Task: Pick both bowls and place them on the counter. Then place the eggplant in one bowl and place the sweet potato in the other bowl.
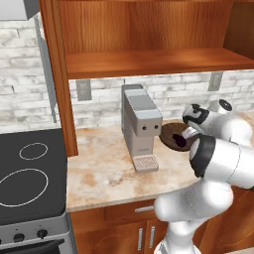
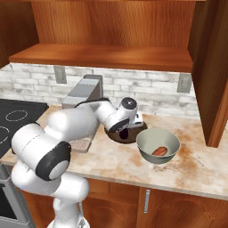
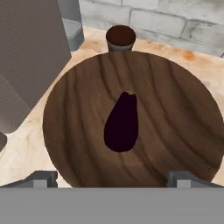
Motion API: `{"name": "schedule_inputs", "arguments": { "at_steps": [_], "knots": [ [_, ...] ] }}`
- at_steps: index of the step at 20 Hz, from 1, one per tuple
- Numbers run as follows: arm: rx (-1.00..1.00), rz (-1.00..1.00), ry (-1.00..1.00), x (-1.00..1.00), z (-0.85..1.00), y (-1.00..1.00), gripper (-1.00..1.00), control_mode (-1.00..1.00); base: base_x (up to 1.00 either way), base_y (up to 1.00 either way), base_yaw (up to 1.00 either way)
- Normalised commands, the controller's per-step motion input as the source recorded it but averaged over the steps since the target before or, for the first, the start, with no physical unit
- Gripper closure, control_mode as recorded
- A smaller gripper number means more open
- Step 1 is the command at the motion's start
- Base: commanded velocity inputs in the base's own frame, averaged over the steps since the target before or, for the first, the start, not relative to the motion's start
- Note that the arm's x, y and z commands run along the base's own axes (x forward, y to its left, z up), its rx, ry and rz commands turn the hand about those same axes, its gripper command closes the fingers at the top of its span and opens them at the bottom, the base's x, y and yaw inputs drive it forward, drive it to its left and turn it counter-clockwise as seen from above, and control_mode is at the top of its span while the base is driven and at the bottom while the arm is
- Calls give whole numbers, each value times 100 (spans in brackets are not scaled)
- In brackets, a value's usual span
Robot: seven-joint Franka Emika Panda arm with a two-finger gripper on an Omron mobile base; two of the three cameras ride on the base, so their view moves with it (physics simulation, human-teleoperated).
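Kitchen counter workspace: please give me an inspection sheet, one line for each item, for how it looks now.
Surface: marbled counter, both bowls standing on it.
Job's things: eggplant lies in the wooden bowl; sweet potato lies in the grey-green bowl. The bowls stand side by side; whether they touch, cannot tell.
Clutter: grey coffee machine beside the wooden bowl; small brown-topped jar behind that bowl.
Grippers: pincer open, holding nothing, above the wooden bowl with the eggplant below it.
Cables: nothing seen.
Surroundings: black stovetop, white brick wall with outlets, wooden shelf above.
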Motion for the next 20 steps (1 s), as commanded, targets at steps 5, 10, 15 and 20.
{"name": "schedule_inputs", "arguments": {
  "at_steps": [5,10,15,20],
  "knots": [
    [0,-1,-5,-58,55,0,-100,-100,0,0,0],
    [0,-2,0,-58,55,0,-100,-100,0,0,0],
    [0,-8,0,-57,48,3,-100,-100,0,0,0],
    [0,-12,1,-50,42,9,-100,-100,0,0,0]
  ]
}}
